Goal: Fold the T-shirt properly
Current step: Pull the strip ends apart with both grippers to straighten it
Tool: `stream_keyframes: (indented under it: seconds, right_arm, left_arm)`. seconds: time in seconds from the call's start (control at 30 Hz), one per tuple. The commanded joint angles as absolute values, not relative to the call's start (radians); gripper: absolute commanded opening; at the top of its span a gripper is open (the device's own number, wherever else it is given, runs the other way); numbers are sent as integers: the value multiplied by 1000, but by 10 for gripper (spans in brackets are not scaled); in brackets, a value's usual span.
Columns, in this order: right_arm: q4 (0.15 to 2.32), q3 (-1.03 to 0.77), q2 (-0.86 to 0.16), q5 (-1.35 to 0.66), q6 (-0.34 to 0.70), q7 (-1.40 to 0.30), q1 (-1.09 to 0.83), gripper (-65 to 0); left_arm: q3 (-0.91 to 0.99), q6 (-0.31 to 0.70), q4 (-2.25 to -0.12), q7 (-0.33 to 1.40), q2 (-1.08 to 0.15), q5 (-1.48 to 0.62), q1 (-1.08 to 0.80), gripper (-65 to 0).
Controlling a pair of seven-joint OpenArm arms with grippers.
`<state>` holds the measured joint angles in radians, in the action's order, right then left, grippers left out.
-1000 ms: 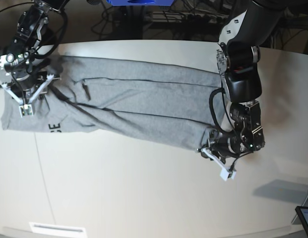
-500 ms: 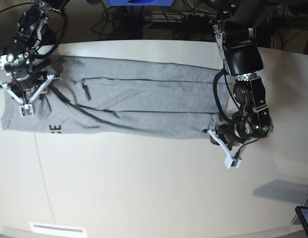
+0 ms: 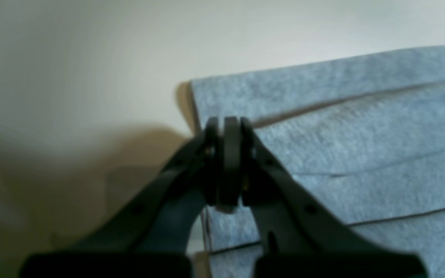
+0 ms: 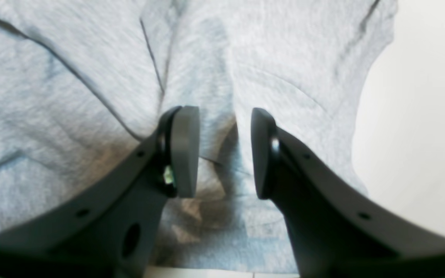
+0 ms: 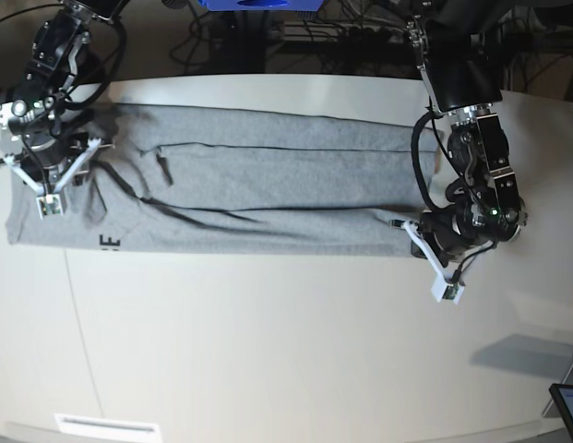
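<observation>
While holding the right gripper (image 5: pixel 49 198) spread, pads apart, over the left end of the T-shirt (image 5: pixel 268 198), has drawn the left gripper (image 5: pixel 440 269) rightward and farther away within the last second. Now keeps moving it, raised over the shirt's right end, fingertips pressed together. Cannot tell from the blurred wrist view whether any hem is pinched, but seems to hold the cloth.

Has pulled the near edge, which slanted down toward the right a second ago, into a straight line running left to right. Draws the T-shirt into a long flat band across the far half of the table, folded lengthwise, with diagonal creases (image 5: pixel 166 205) toward the left end and a scrap of black lettering (image 5: pixel 109 243) at the near left edge.

Judging by that, is still making the lengthwise folds. Next calls for fresh grips on one end, to fold crosswise.
</observation>
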<state>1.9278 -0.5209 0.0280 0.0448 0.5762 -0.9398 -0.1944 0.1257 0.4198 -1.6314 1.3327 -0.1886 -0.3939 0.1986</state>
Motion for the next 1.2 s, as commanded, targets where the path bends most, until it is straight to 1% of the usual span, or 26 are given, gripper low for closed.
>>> stream_keyframes:
  seconds: [0.0,0.2,0.37,0.53,0.73,0.9,1.17]
  right_arm:
    - [1945,-521,19,41,575,-926,-185,-434]
    - [1945,-521,19,41,575,-926,-186,-434]
    - [1945,-521,21,41,575,-926,-186,-434]
    - [1945,-522,21,41,575,-926,-186,-434]
    - [1945,-522,21,41,575,-926,-183,-434]
    - [1945,-522,24,41,575,-926,-173,-434]
    - [1946,-522,27,41,575,-926,-171,-434]
  left_arm:
    - [130,421,-1667,1334,-200,-397,202,-650]
    - [122,421,-1713,1371,-200,-397,162,-650]
    - [33,421,-1742,1371,-228,-395,125,-650]
    - [22,421,-1799,1372,-232,-387,76,-650]
    - [-27,421,-1814,1372,-314,-395,31,-650]
    - [-31,421,-1814,1368,-358,-395,16,-650]
    - [-31,423,-1814,1368,-371,-395,16,-642]
